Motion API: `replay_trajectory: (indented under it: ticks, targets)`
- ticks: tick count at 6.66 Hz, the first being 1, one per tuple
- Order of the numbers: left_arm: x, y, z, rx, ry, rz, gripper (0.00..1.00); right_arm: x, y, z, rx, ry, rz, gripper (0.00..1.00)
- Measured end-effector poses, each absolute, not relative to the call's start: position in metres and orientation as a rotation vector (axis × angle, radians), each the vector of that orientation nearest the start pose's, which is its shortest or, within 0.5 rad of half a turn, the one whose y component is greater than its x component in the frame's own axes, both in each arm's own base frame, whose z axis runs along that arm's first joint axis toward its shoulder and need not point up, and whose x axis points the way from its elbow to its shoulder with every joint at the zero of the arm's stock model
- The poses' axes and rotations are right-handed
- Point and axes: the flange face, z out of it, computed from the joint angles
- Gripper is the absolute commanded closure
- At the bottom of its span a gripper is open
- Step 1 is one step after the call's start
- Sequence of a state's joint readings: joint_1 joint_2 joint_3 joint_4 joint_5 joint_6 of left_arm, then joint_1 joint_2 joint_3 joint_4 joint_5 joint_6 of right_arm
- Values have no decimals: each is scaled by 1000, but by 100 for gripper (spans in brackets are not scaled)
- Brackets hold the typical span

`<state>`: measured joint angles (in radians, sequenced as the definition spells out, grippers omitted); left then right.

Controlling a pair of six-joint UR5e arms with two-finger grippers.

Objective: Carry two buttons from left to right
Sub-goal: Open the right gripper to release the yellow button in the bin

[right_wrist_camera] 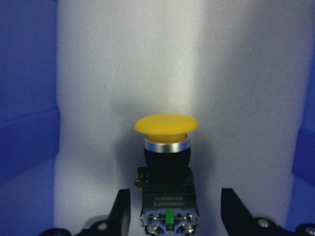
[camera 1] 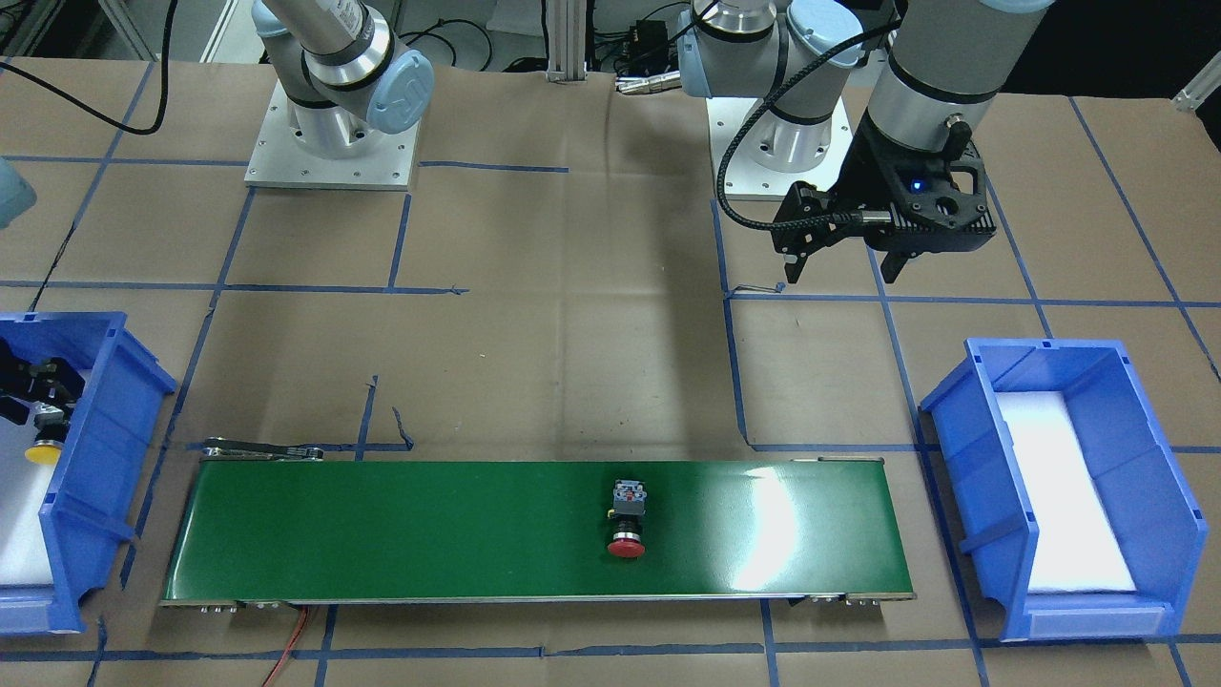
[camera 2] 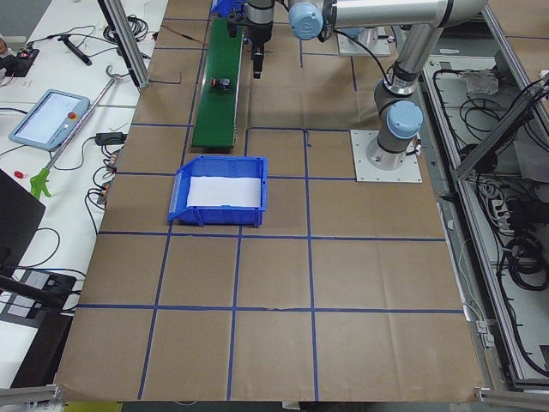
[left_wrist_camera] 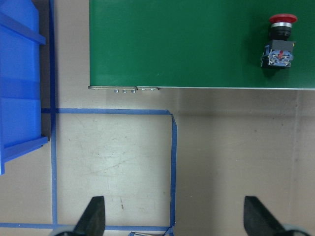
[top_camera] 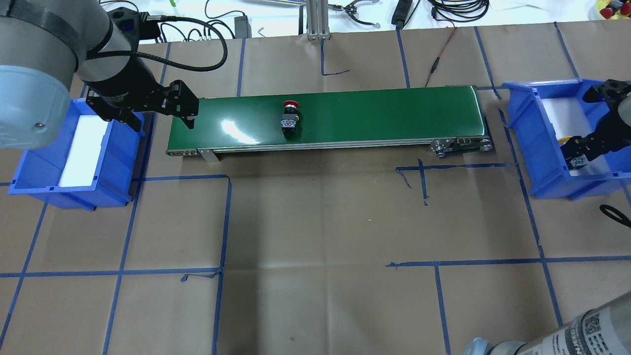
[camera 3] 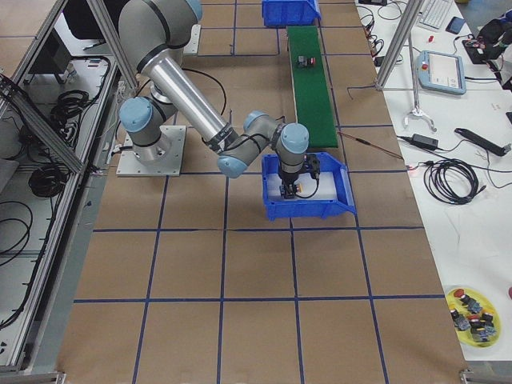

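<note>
Closest, seen from the right wrist, the right gripper point(right_wrist_camera: 175, 201) is spread around the yellow button point(right_wrist_camera: 166, 162), with a gap between each finger and the black body, so nothing is pinched. That button lies on the white liner point(right_wrist_camera: 98, 73) of the right blue bin point(camera 3: 312, 210), its cap pointing away from the wrist camera. Farther along the table point(top_camera: 315, 236), the red button point(top_camera: 290, 117) lies on its side on the green conveyor belt point(top_camera: 384, 113), left of the belt's middle, cap turned away from the robot. Beyond it the left gripper point(left_wrist_camera: 173, 206) hangs wide apart, holding nothing, over the bare table on the robot's side of the belt.
</note>
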<state>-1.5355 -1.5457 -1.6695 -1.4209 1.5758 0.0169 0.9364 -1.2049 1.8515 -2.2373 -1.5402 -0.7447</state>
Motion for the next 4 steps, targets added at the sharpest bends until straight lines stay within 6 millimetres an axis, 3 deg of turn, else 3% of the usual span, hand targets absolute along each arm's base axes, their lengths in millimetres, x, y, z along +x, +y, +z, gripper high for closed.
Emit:
replay_trajectory:
  ticks: [2, 4]
  targets:
    - [-115, -495, 466, -32, 3131, -106, 0, -225, -541, 237, -172, 3126, -103, 1]
    - [-114, -497, 465, -34, 3130, -94, 0, -216, -546, 268, -182, 3090, -241, 0]
